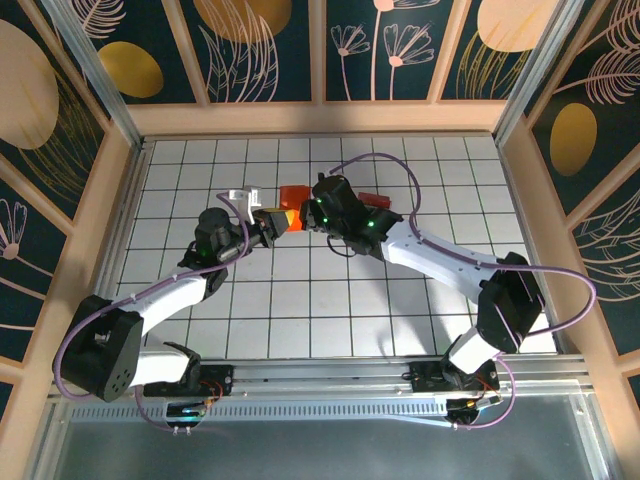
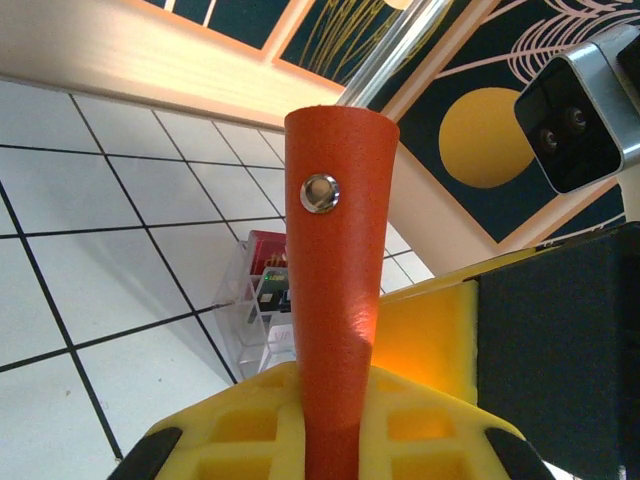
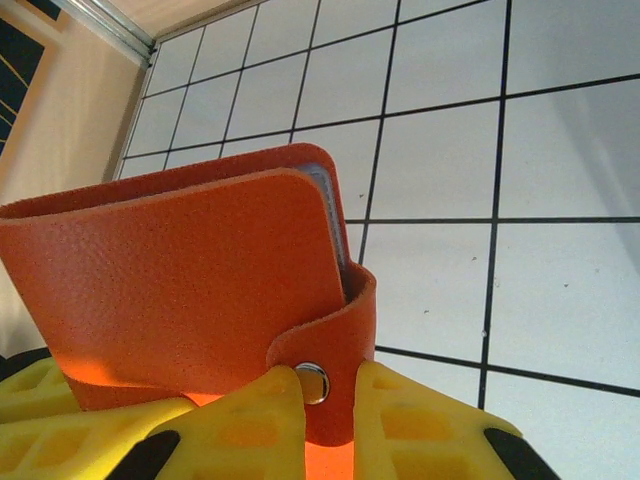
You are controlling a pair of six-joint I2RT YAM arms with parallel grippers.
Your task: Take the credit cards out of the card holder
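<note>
Card holder [image 1: 293, 193], snapped shut, hangs just above centre of the top view, held from 2 sides; left gripper [image 2: 335, 405] pinches its body, which runs straight up-frame; right gripper [image 3: 328, 388] clamps narrowly beside the snap [image 3: 313, 383], equally near.

No text, brand, number or sign is legible. The orange-red folding card holder [image 3: 180, 270] is plain, and the labels inside the clear plastic box [image 2: 255, 320] are too small to read.
</note>
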